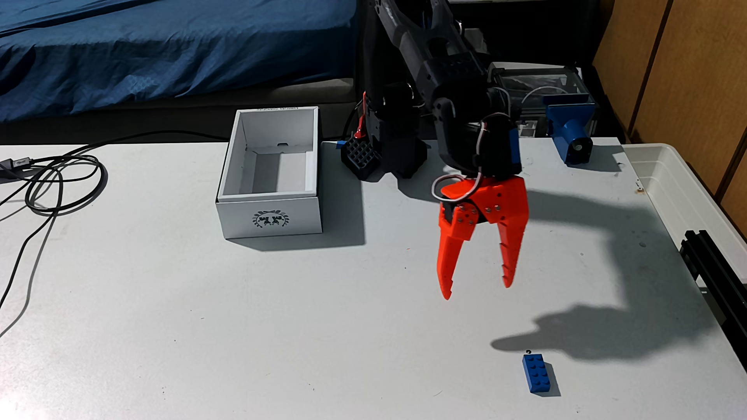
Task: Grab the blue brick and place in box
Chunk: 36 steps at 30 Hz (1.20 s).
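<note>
The blue brick (536, 373) lies flat, studs up, on the white table near the front right in the fixed view. My gripper (477, 292), with orange fingers on a black arm, hangs open in the air above the table, pointing down, with nothing between its fingers. It is behind and to the left of the brick, well apart from it. The box (270, 220), white cardboard with a dark wreath emblem on its near short side, stands open and empty at the middle left, far from the gripper.
Dark cables (52, 177) coil on the table's left. The arm's black base (388, 149) sits to the right of the box. A blue clamp piece (572, 133) and a translucent tub (687, 190) occupy the back right. A black rail (715, 266) lies along the right edge.
</note>
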Available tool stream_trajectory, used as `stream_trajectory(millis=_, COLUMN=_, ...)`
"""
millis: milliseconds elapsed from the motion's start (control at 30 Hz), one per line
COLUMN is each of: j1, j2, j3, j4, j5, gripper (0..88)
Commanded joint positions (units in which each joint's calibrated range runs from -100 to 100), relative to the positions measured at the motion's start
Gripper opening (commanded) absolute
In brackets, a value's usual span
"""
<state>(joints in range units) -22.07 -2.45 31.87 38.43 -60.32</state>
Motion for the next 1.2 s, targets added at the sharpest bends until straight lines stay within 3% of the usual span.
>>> stream_trajectory(millis=0, j1=-0.44, j2=-0.13, j3=-3.57, j4=-0.13, j5=-0.27, gripper=32.6)
stream_trajectory(millis=700, j1=-1.56, j2=15.01, j3=-14.13, j4=0.22, j5=-1.75, gripper=37.4)
stream_trajectory(millis=1167, j1=-2.97, j2=16.11, j3=-19.63, j4=0.22, j5=-1.75, gripper=37.4)
